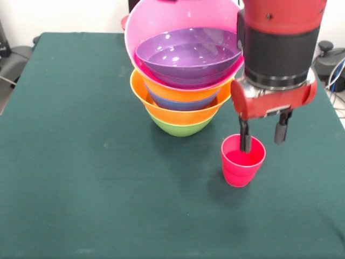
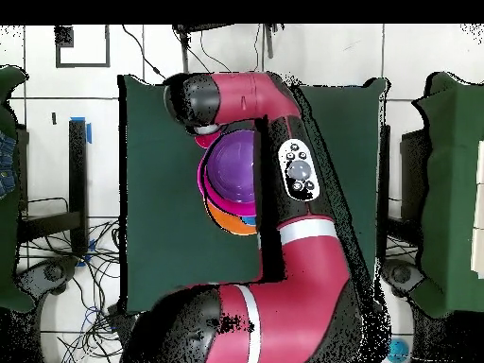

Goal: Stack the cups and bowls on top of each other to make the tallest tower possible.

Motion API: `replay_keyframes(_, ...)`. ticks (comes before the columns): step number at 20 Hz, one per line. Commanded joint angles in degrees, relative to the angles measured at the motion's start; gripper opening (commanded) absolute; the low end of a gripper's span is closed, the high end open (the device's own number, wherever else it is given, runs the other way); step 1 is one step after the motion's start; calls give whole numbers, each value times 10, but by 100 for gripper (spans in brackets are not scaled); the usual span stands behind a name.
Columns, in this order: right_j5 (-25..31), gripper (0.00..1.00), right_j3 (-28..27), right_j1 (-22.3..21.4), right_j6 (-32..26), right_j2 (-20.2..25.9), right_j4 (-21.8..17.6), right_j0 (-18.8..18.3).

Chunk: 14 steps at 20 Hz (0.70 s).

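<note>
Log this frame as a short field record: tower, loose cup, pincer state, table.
tower: green bowl base, two orange bowls, blue, pink bowl holding purple bowl
loose cup: red cup, upright, beside tower
pincer: open, one finger above the cup, the other outside its rim
table: green cloth

Tower (image 1: 183, 81) crowds gripper (image 1: 263, 136) on one side — table (image 1: 81, 178) elsewhere open.
</note>
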Motion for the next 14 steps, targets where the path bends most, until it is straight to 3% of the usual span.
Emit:
replay_keyframes(1, 51, 100, -40, 67, -106, 19, -43, 13)
replay_keyframes(7, 59, 100, -30, 79, -89, 8, -42, 20)
replay_keyframes(14, 105, 100, -8, 77, -66, 15, -7, 14)
